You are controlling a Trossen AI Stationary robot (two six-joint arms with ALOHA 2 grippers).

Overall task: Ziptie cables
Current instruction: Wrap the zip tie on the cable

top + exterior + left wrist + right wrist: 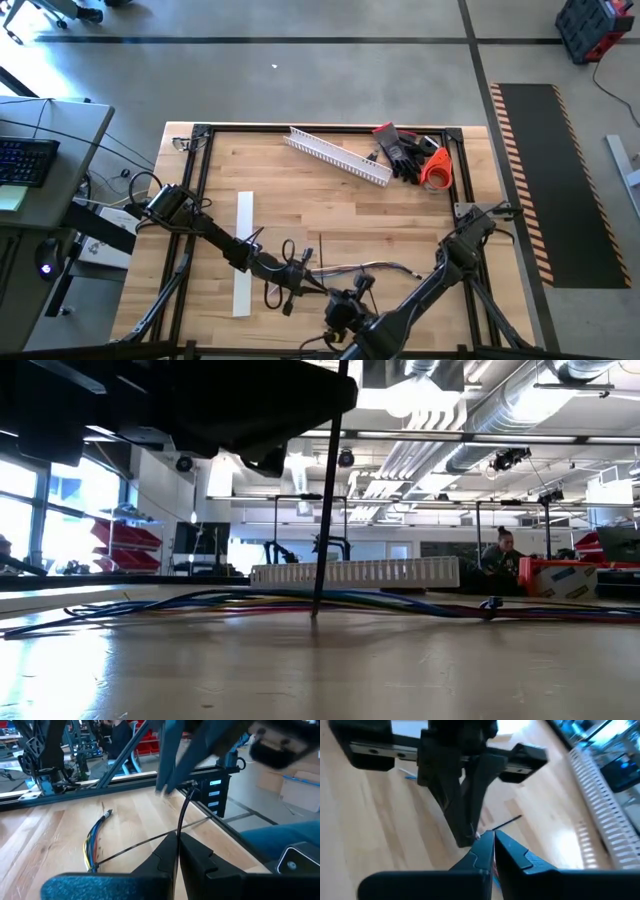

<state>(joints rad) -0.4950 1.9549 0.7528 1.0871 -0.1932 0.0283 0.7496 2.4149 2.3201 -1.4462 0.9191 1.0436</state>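
1. Gripping a thin black zip tie (182, 815), the left gripper (178, 841) has its jaws fully closed on the strap, which rises out of the fingertips.
2. The right gripper (493, 838) is also fully closed, tip to tip with the left one; whether it also pinches the strap cannot be told.
3. Both grippers meet above the near edge of the tabletop (400, 215), around its middle.
4. The cables (375, 268) lie flat on the tabletop as a bunch, running from the grippers toward the right edge; they are not lifted.
5. A white slotted channel (338, 156) lies well apart, near the far edge.
6. Risk: the strap is thin and springy, so it could twist or slip out of the closed fingertips during handover.
7. Risk: the loose bunch could spread, leaving the tie around only some wires.
8. Risk: with the fingertips this close, a small misalignment could cause a collision.
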